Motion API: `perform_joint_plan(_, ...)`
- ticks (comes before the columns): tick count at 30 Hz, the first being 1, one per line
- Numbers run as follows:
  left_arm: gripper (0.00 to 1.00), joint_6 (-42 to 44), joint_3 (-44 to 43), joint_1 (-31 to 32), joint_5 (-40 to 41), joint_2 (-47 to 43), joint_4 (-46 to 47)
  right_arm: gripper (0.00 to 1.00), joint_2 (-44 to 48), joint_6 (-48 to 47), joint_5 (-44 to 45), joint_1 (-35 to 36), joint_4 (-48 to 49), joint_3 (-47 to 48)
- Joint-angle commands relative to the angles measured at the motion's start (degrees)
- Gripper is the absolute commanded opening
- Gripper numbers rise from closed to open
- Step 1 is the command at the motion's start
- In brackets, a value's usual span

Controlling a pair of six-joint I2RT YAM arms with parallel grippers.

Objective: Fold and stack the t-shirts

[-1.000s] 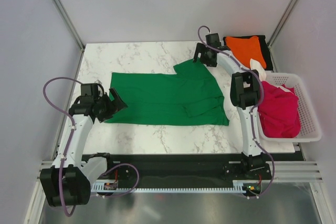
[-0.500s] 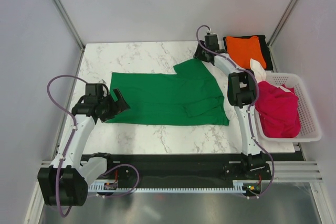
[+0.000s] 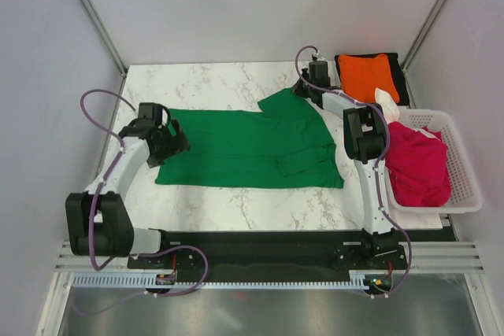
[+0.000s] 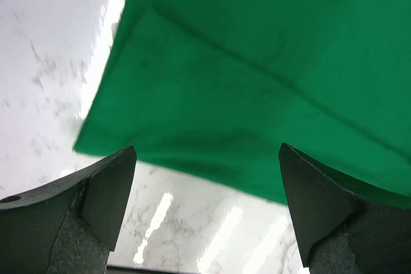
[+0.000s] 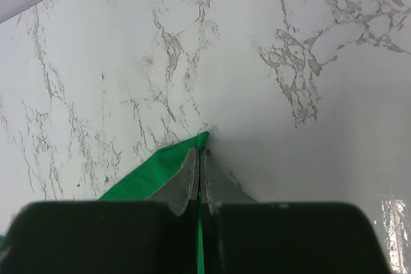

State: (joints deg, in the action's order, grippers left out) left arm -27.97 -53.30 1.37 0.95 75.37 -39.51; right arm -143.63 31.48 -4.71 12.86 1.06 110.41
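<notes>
At the left of the overhead view, the left gripper (image 3: 175, 141) hangs over the left hem of the green t-shirt (image 3: 244, 147), its jaws spread wide with nothing between them. Its wrist camera shows the two dark fingers (image 4: 106, 190) at the lower corners of the frame. The shirt's bottom-left corner (image 4: 244, 62) lies flat on the marble table (image 4: 38, 43) between and above them.

The green t-shirt stretches across the middle of the table (image 3: 205, 84), spread flat. Its right part is folded over itself, with a sleeve doubled back at lower right.

At the shirt's upper right point sits the right gripper (image 3: 303, 88), jaws pressed together on the very tip of the green cloth. In the right wrist view the gripper (image 5: 199, 158) meets at the pointed green corner (image 5: 148, 171), and a thin green line runs between the fingers.

Further right, in the table's far right corner, an orange t-shirt (image 3: 368, 72) lies folded on a black t-shirt (image 3: 402, 80), of which only the edge shows. Just below is a bit of white cloth (image 3: 386, 100) (too little in view to say more). At the right edge, the white basket (image 3: 471, 182) holds a crumpled crimson t-shirt (image 3: 417, 164).
</notes>
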Motion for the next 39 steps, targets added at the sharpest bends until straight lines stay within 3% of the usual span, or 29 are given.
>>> perform_joint_plan(1,1.0,1.9,-9.9,-0.9,8.9,7.6,5.5,0.0,-1.0,-0.3,-1.1,0.6,-6.3,-5.8)
perform_joint_plan(13,0.97,3.1,-45.5,-7.2,5.3,42.4,6.0,0.0,-1.5,-0.6,-3.0,0.4,-5.6,-5.6)
perform_joint_plan(20,0.93,3.8,-56.1,-7.3,3.0,52.7,5.9,0.0,-1.7,-0.6,-3.5,0.4,-5.6,-5.1)
perform_joint_plan(26,0.83,3.2,-58.9,-7.2,0.1,57.1,6.0,0.0,-2.4,-0.6,-4.0,0.4,-6.2,-4.2)
perform_joint_plan(39,0.67,0.4,-55.9,-7.2,-0.7,57.7,6.6,0.0,-2.4,-0.4,-4.2,0.1,-6.2,-4.2)
